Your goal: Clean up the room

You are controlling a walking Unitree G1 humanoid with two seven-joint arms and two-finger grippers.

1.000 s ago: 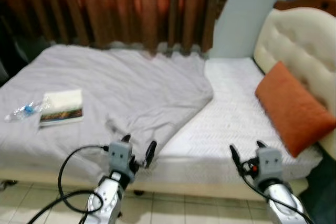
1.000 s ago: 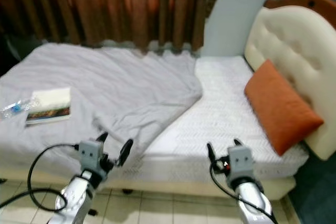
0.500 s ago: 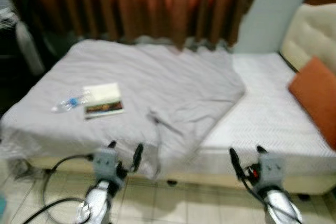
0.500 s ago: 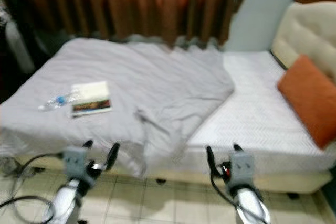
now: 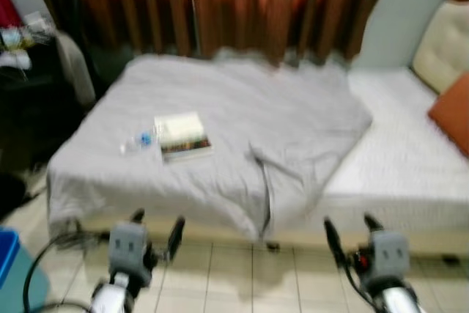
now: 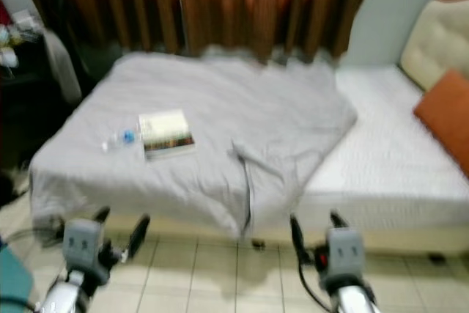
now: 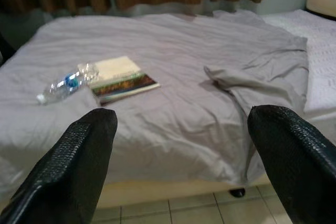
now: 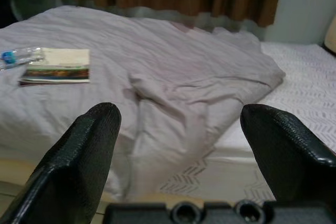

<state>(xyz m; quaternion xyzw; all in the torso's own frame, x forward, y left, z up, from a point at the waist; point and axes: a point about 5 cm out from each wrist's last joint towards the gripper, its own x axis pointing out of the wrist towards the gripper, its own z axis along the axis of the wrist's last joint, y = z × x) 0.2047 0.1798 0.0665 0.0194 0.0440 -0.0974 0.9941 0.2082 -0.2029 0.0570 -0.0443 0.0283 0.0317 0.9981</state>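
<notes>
A grey blanket (image 5: 242, 130) lies rumpled across the bed (image 5: 396, 174), a book (image 5: 182, 135) and a clear plastic bottle (image 5: 136, 141) touching side by side at centre left of the head views. The left gripper (image 5: 156, 229) and right gripper (image 5: 352, 234) hang over the tiled floor (image 5: 242, 276) at the lower edge — fingers spread wide, holding nothing. The head views alone take in the orange pillow (image 5: 453, 111) at far right and a blue bin (image 5: 15, 269) at lower left — the wrist views bring the book's coloured cover closer.

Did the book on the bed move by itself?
No. The book lies beside the water bottle on the grey blanket, as before; the camera shifted.
</notes>
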